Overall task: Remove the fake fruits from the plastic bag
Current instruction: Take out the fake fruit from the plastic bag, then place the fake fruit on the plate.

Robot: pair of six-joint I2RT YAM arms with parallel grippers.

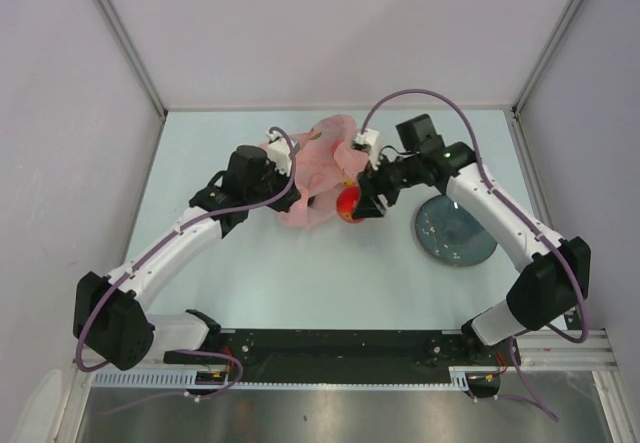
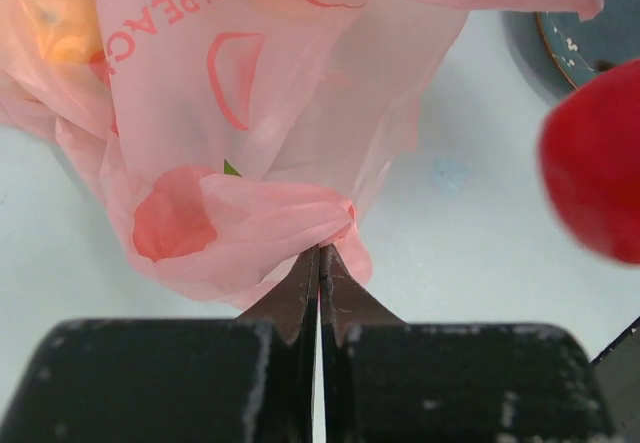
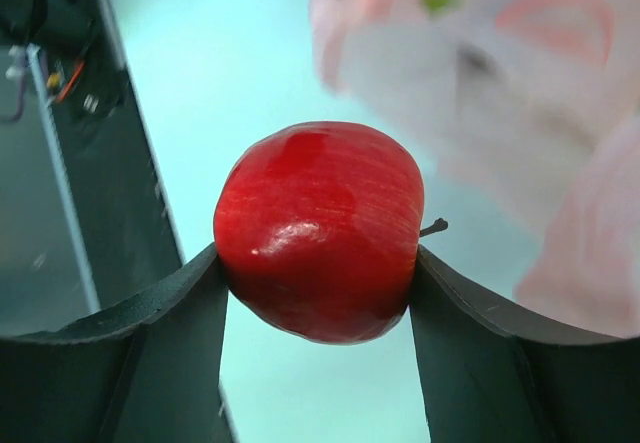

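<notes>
while the left gripper (image 2: 320, 263) pinches a fold of the plastic bag (image 2: 260, 113), one fruit is out.
the right gripper (image 3: 315, 273) clamps the red apple (image 3: 315, 223) just beside the bag; an orange fruit (image 2: 45, 23) shows through the plastic, inside, so emptying is unfinished.

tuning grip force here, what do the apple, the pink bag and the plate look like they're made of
The apple looks like hard plastic: glossy red skin with a sharp highlight. The bag is thin translucent plastic film, crinkled, printed with pink lettering. The plate is dark, speckled, with a pale rim line; perhaps glazed ceramic, though that is uncertain.
</notes>
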